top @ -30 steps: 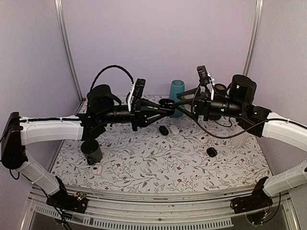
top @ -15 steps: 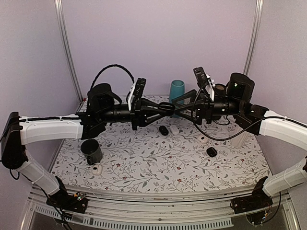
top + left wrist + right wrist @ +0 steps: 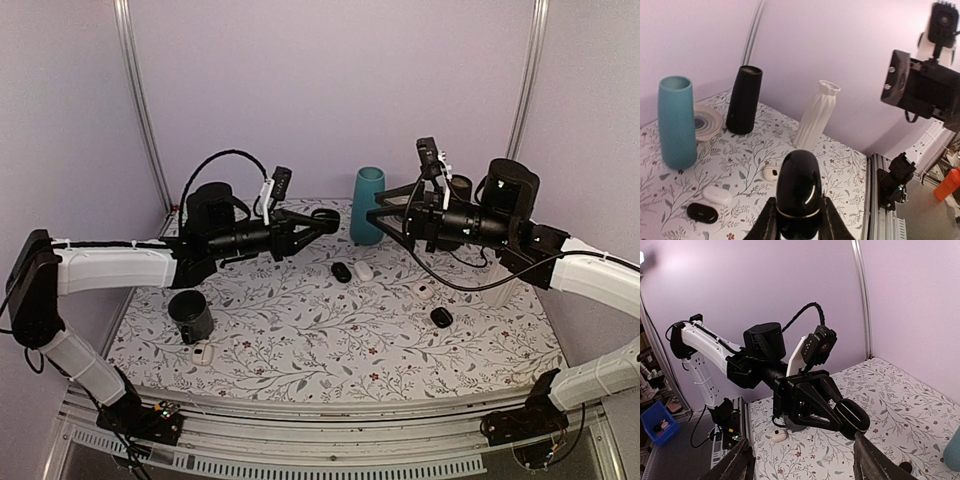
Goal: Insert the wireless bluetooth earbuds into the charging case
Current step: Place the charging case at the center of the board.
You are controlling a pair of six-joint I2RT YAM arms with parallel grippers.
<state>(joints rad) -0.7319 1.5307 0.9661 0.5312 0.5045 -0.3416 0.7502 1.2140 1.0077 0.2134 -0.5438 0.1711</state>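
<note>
Left wrist view puts the charging case right in front: glossy black, with a thin gold seam line, and the lid is down. My left claw pinches it at the lower end, one finger on each side, and holds it in the air above the table. Its long axis runs along my fingers, and the rounded free end points away from the claw, toward my right arm.

My right claw is spread and holds nothing. It faces the case from the other side, near it but with a gap between. So the case lies straight ahead of the right claw, and my left claw is moving the case away from it and down. The earbuds I cannot find in any view; maybe they are too small, or hidden.

On the table I count two black pods and three white pods. There are three vases: one teal vase, one black vase, one white ribbed vase. One pale dish lies behind the teal one, and one black cup stands at the left.
</note>
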